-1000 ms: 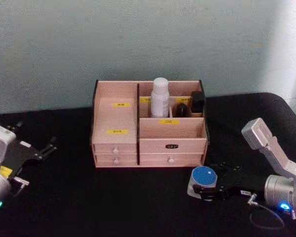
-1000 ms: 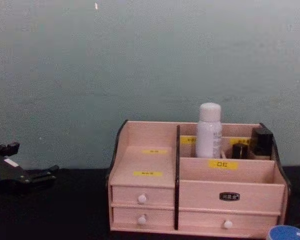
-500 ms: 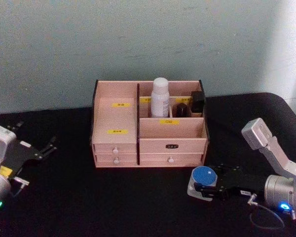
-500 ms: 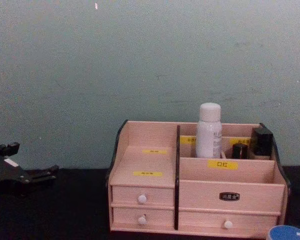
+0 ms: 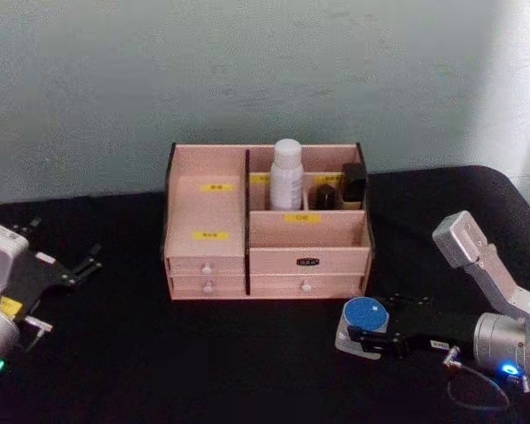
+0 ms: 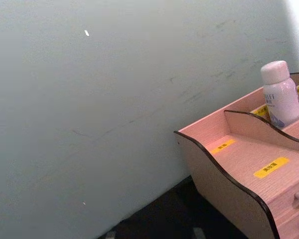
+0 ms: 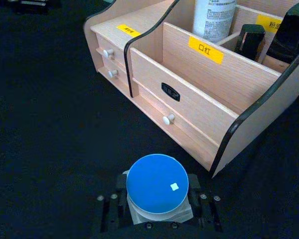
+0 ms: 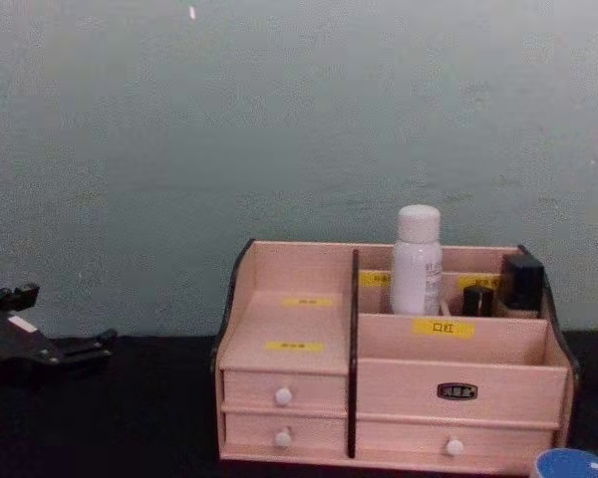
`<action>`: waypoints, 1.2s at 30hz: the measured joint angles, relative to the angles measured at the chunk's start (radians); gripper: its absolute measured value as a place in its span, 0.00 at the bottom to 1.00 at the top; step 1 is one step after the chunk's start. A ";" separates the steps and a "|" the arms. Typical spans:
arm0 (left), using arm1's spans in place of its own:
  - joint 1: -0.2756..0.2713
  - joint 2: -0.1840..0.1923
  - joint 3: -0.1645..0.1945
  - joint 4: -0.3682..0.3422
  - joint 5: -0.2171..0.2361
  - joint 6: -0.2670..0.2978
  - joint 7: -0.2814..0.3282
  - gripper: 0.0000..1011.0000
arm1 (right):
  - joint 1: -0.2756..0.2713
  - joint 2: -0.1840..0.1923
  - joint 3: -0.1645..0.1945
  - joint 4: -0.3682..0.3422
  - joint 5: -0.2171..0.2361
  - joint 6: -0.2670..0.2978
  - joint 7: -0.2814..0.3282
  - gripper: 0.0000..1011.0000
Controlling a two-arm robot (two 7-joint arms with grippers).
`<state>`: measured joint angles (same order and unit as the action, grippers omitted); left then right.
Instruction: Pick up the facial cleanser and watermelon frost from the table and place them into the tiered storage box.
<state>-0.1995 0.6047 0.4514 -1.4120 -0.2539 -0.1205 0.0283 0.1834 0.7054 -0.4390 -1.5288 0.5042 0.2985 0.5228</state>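
one item looks sorted by the look of it: a white bottle [image 5: 287,177] stands upright in a back compartment of the tiered storage box [image 5: 309,231], next to a couple of small dark things i can't identify. i'd guess that bottle is the facial cleanser, but the label's too small to read. so the step in hand is the grab on the second item. that's a blue-lidded jar [image 7: 157,183], which i'm taking for the watermelon frost. it sits on the black counter [image 5: 159,353] just in front of the box's right front corner. the right gripper [image 7: 158,211] is down low at it, and its fingers [image 7: 111,209] are closed in on either side of the pale base, pinching it under the lid. the jar looks like it's resting on the counter, not lifted yet. next move, imo, is a straight lift to get above the front wall, then forward and down into an open compartment without bumping the wall or the bottle. the left gripper [image 5: 64,243] is parked off to the left of the box with its fingers spread, holding nothing.
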 joint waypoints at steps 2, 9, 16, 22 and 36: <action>0.000 0.000 0.000 0.000 0.000 0.000 0.000 0.99 | 0.000 0.000 0.000 0.000 0.000 0.000 0.000 0.72; 0.000 0.000 0.000 0.000 0.000 0.000 0.000 0.99 | 0.001 0.003 -0.006 0.001 -0.005 -0.009 0.011 0.72; 0.000 0.000 0.000 0.000 0.000 0.000 0.000 0.99 | 0.014 0.018 -0.021 0.000 -0.011 -0.029 0.063 0.72; 0.000 0.000 0.000 0.000 0.000 0.000 0.000 0.99 | 0.039 0.017 -0.025 -0.004 0.015 -0.032 0.097 0.72; 0.000 0.000 0.000 0.000 0.000 0.000 0.000 0.99 | 0.153 -0.044 -0.069 -0.002 0.029 -0.032 0.093 0.72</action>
<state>-0.1995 0.6047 0.4514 -1.4120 -0.2539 -0.1205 0.0283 0.3360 0.6614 -0.5078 -1.5304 0.5329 0.2665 0.6156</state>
